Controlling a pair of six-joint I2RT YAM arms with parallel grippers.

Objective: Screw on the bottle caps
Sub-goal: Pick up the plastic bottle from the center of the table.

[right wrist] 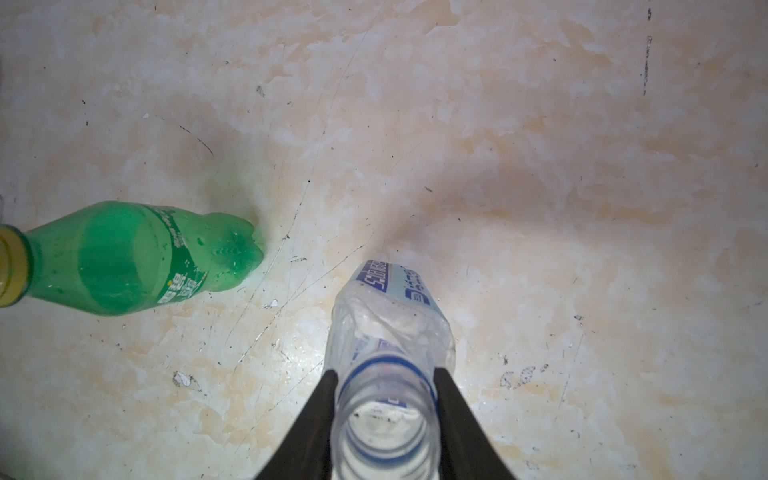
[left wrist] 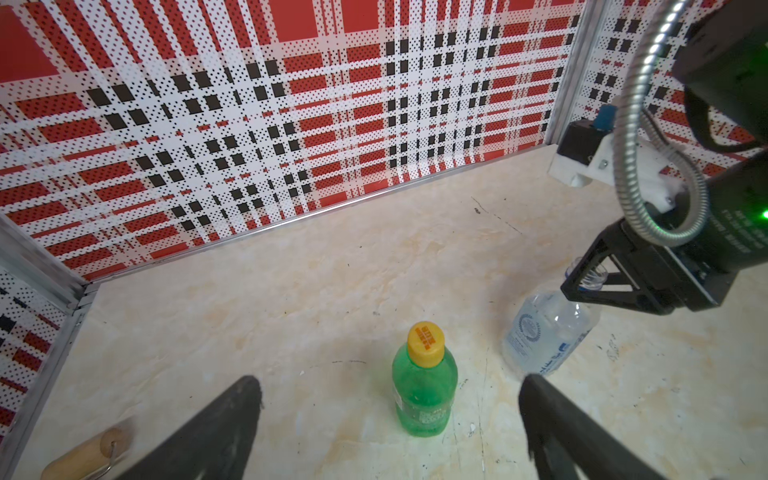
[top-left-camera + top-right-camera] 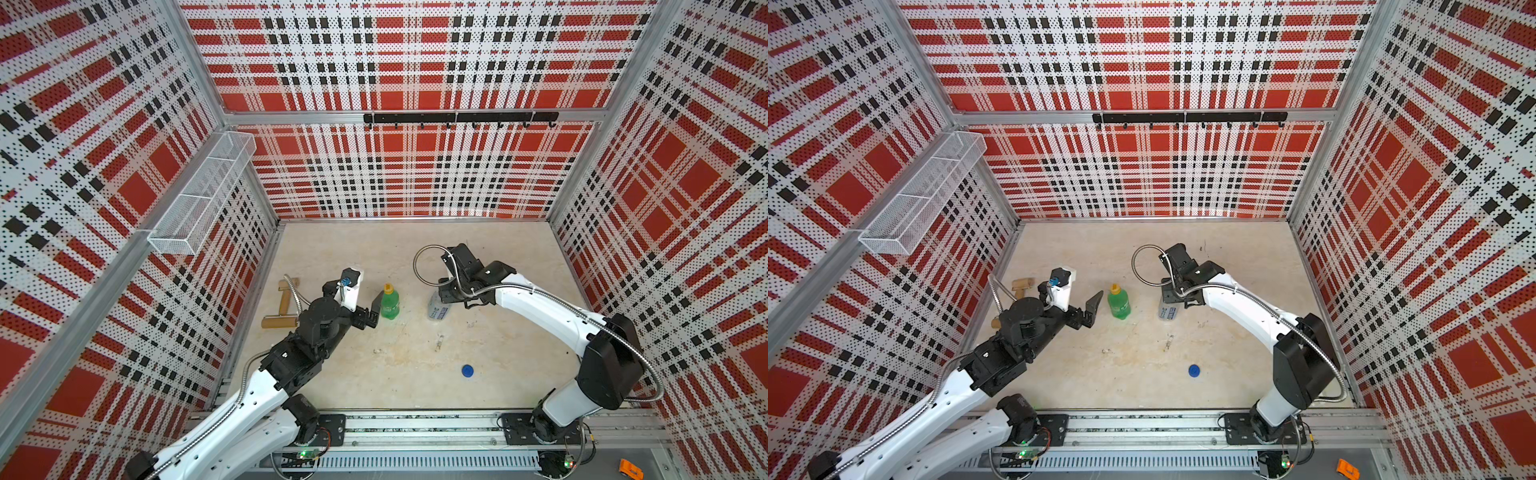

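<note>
A green bottle [image 3: 390, 305] [image 3: 1119, 303] stands upright mid-table with the yellow-orange cap [image 2: 424, 340] sitting on its neck. My left gripper [image 3: 374, 309] [image 2: 389, 381] is open just left of it, level with it, touching nothing. To the right stands the clear bottle [image 3: 438, 309] [image 2: 544, 332], its mouth uncapped. My right gripper [image 1: 385, 374] comes down from above, and both fingers press on the neck of the clear bottle [image 1: 390, 324]. The blue cap [image 3: 467, 370] [image 3: 1194, 370] lies alone on the table near the front, right of centre.
A wooden roller-like tool [image 3: 282, 307] lies by the left wall behind my left arm. A white wire basket [image 3: 203, 195] hangs on the left wall and a black hook rail [image 3: 457, 118] on the back wall. Plaid walls close three sides.
</note>
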